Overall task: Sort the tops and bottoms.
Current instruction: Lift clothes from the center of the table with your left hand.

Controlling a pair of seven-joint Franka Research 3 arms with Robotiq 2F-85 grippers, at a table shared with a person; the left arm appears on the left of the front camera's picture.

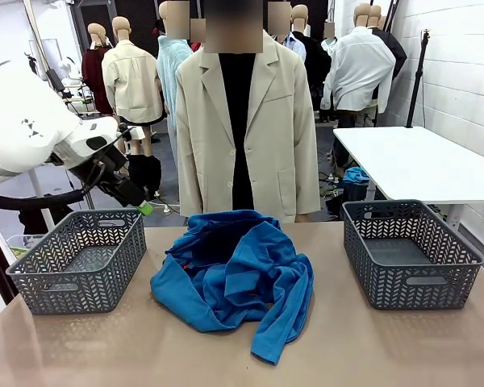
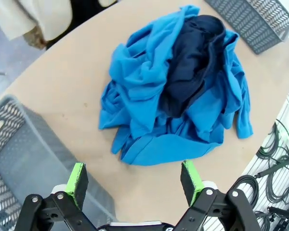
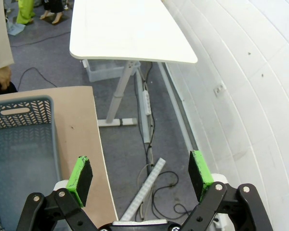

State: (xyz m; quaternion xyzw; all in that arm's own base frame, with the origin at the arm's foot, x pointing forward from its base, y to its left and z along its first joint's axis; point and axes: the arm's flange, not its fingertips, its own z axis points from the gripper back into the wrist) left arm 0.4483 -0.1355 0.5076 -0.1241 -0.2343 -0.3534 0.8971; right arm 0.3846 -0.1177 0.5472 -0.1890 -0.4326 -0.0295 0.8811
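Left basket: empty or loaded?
Empty. The left grey basket shows a bare floor in the front view; the blue tops and navy bottoms lie heaped together mid-table.

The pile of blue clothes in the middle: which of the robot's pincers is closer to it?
Left. The left pincer hangs by the left basket, looking down at the clothes pile. The right pincer is out beyond the right basket, over the table edge.

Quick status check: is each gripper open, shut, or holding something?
Left gripper: open, holding nothing.
Right gripper: open, holding nothing.
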